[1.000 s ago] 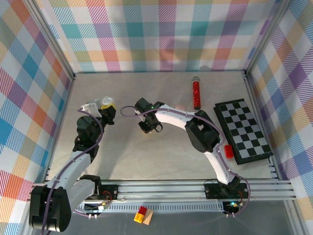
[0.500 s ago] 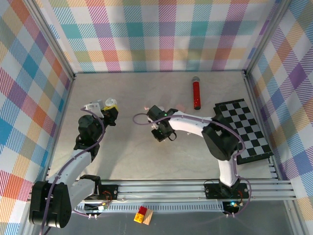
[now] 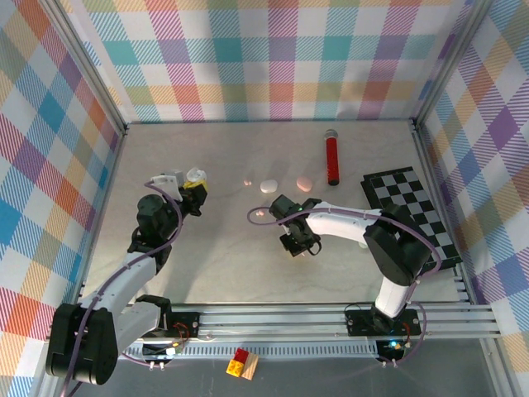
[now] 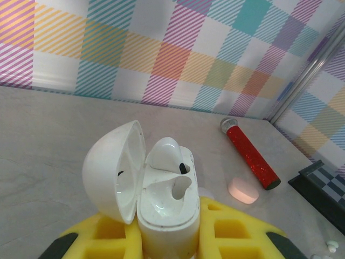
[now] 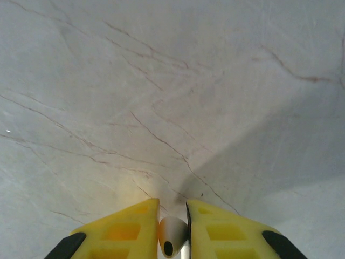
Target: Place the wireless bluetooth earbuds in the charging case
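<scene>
Plaid walls (image 3: 273, 58) in pastel checks close in three sides, with metal posts at the corners. The table (image 3: 223, 265) is pale grey and matte, veined like marble with thin brown lines, and the right arm throws a soft shadow on it. Slotted rails (image 3: 331, 318) run along its near edge. A black-and-white board (image 3: 413, 207) lies skewed at the right side. A red cylinder (image 3: 333, 157) with a silver cap lies near the back wall, just left of the board.

The left gripper (image 3: 195, 188) at mid-left clamps an open case (image 4: 161, 210), held upright with its lid swung left. A seated earbud (image 4: 167, 154) rests in one socket. The right gripper (image 3: 302, 246) hangs near the table's middle, pointing down, its fingers closed on a pinched earbud (image 5: 171, 234).

A white case (image 3: 269, 185) and a pink case (image 3: 304, 183), both closed, lie side by side behind the right gripper. A loose earbud (image 3: 260, 212) lies on the table just left of the right wrist.
</scene>
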`<action>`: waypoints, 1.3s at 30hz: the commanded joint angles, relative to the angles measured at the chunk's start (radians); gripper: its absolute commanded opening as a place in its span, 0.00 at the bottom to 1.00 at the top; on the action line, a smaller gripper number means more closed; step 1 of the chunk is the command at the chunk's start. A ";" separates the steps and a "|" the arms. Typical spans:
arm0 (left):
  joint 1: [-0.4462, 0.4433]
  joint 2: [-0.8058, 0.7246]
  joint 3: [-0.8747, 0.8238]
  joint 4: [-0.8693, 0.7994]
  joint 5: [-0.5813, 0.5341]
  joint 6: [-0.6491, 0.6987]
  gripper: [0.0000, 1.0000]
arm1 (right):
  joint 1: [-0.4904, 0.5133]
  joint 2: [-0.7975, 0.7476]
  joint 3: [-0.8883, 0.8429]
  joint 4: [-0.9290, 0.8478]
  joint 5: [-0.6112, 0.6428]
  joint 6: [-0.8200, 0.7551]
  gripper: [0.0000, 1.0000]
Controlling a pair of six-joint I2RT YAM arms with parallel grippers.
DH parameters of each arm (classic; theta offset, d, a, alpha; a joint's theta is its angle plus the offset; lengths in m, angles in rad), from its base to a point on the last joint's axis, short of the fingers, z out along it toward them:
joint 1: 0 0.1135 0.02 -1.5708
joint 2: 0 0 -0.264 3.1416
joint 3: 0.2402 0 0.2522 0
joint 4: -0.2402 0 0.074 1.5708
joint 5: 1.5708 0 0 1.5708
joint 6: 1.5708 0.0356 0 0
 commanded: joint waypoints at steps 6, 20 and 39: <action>-0.010 -0.043 0.028 -0.041 0.027 0.042 0.11 | -0.004 -0.026 0.009 -0.067 0.039 0.035 0.26; -0.010 -0.035 0.024 -0.046 0.033 0.059 0.11 | -0.008 0.050 0.168 -0.266 -0.049 0.018 0.36; -0.011 -0.047 0.022 -0.078 0.024 0.087 0.11 | -0.035 0.176 0.243 -0.342 -0.065 -0.025 0.33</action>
